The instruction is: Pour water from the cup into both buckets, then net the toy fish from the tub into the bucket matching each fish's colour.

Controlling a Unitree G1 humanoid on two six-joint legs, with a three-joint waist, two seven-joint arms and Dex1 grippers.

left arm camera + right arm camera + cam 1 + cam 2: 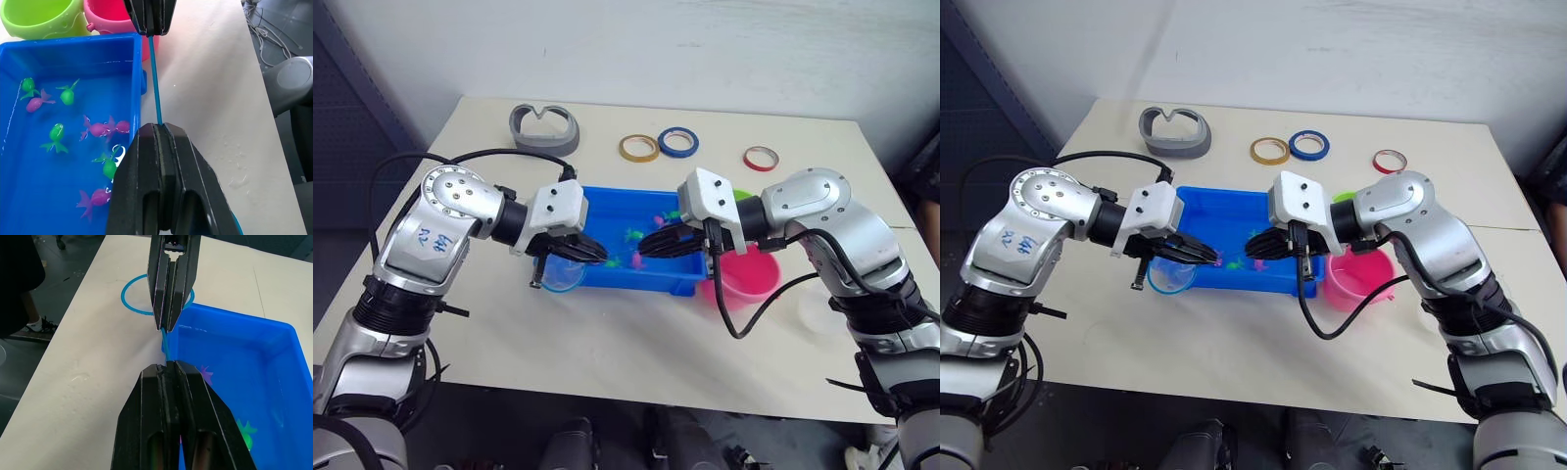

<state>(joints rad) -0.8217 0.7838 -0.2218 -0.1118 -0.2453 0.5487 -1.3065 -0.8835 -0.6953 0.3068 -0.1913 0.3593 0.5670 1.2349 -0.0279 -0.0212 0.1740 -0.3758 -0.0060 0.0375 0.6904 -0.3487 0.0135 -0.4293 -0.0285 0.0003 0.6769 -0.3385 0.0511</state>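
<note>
1. Over the near edge of the blue tub, both grippers pinching the same thin blue handle of the net, one at each end.
2. Left gripper shut on the handle close to the hoop; hoop lying just outside the tub's corner, above the table.
3. Right gripper also closed on the handle, at the far end from the hoop.
4. Looks like a handover or regrasp of the net, so the netting step is starting; no fish caught yet.
5. Green fish and pink fish floating in the tub water, several of each.
6. Lime green bucket and pink bucket standing side by side, just beyond the tub's right end.
7. Clear cup set down on the table farther right.
8. Next, probably: release with one gripper, then swing the hoop over the rim and dip under one fish, without tilting the tub.
</note>
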